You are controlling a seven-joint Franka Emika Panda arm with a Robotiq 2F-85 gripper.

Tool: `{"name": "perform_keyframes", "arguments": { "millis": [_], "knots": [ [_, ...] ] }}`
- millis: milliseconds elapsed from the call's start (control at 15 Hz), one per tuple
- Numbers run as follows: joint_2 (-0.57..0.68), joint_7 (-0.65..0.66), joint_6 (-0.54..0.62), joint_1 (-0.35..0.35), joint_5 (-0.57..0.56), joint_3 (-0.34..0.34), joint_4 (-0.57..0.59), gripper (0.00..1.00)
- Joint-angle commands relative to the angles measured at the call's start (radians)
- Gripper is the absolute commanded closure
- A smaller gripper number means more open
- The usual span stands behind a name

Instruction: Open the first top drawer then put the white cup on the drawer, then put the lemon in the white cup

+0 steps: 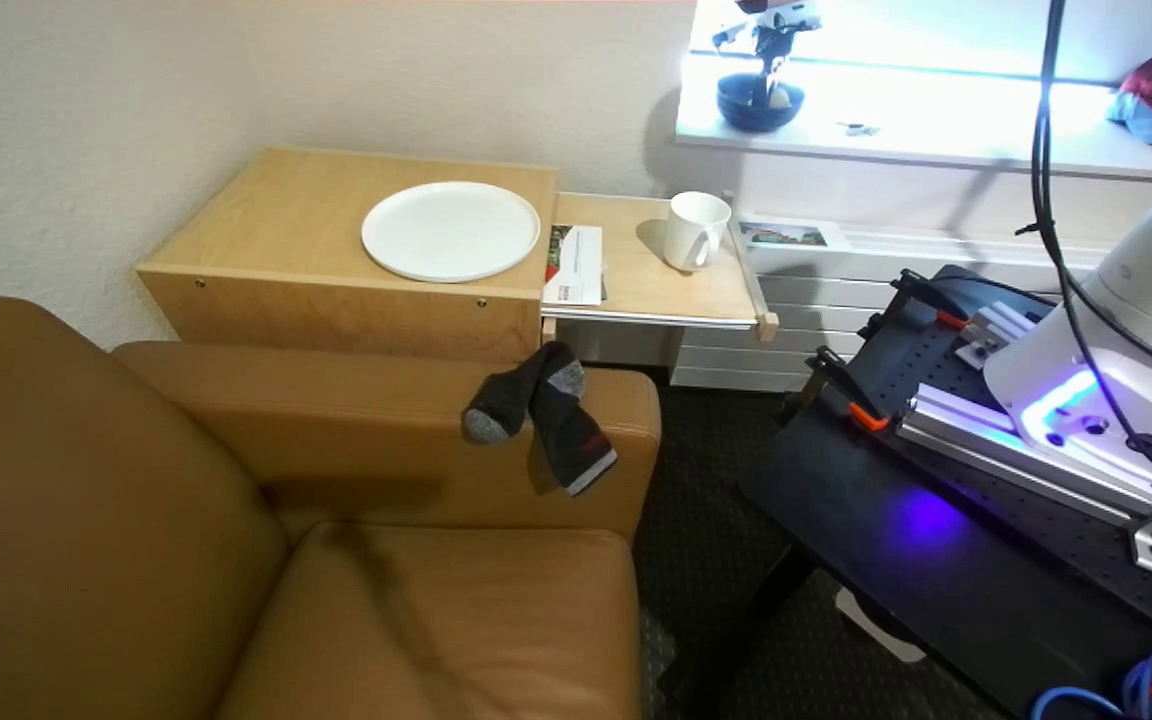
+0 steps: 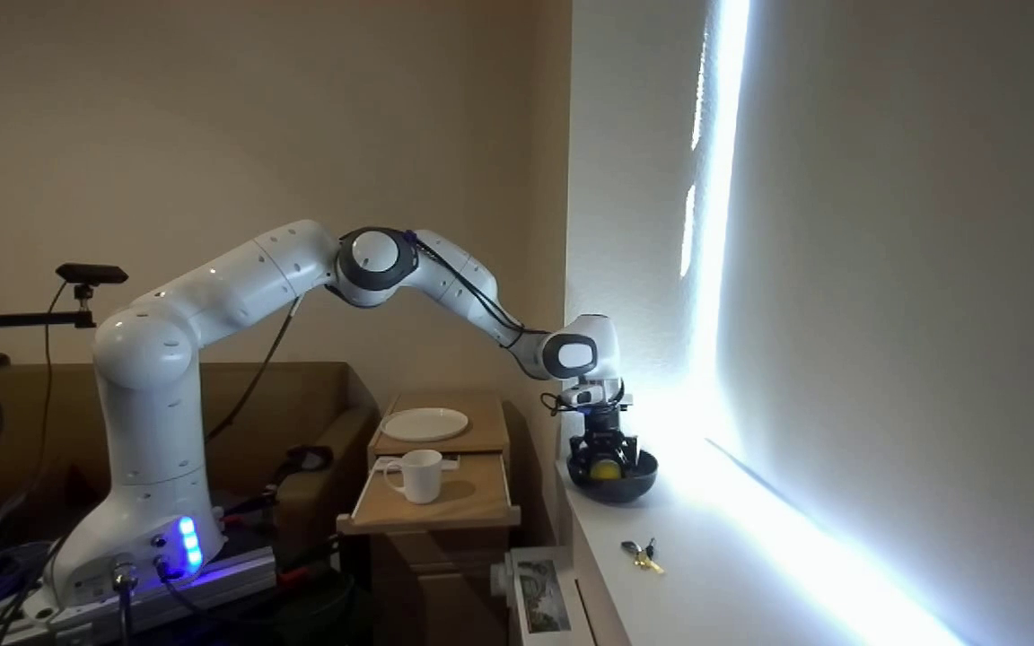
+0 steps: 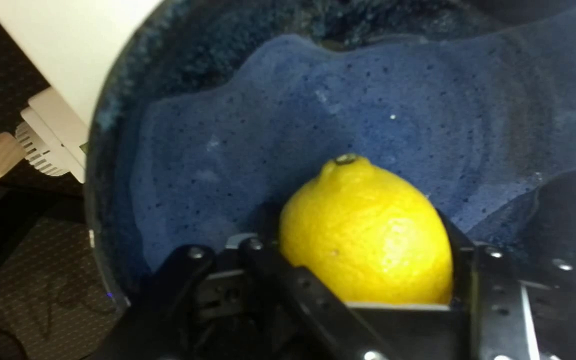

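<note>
One white windowsill (image 2: pixel 696 601), super glary, blue bowl (image 3: pixel 208 145) on it, lemon (image 3: pixel 368 230) in bowl, pincer (image 2: pixel 605 458) straddling lemon, can't tell if it's clamped. Top drawer (image 1: pixel 641 285) open, white cup (image 1: pixel 688 225) standing on it, white plate (image 1: pixel 451 232) on cabinet (image 1: pixel 306 210), brown sofa (image 1: pixel 356 450) alongside

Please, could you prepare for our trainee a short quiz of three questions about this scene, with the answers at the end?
1. True or false: the white cup stands upright on the pulled-out top drawer.
2. Fill in: the white plate lies on ____.
3. Choose: where is the lemon?
(a) in the white cup
(b) on the white plate
(c) in the dark blue bowl

Key: 1. true; 2. the cabinet top; 3. c
</note>
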Motion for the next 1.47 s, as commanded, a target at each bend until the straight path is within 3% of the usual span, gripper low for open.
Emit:
{"name": "perform_keyframes", "arguments": {
  "millis": [0,333,733,1067,1400],
  "knots": [
    [-0.035,-0.045,0.017,-0.027,0.021,0.017,-0.004,0.55],
    [-0.167,-0.289,0.044,-0.095,0.09,0.073,-0.054,0.55],
    [-0.438,-0.703,-0.079,-0.16,0.098,0.107,-0.185,0.55],
    [-0.695,-0.991,-0.155,-0.143,0.034,0.076,-0.416,0.55],
    [-0.88,-1.257,-0.133,-0.103,0.016,0.059,-0.678,0.55]
  ]
}}
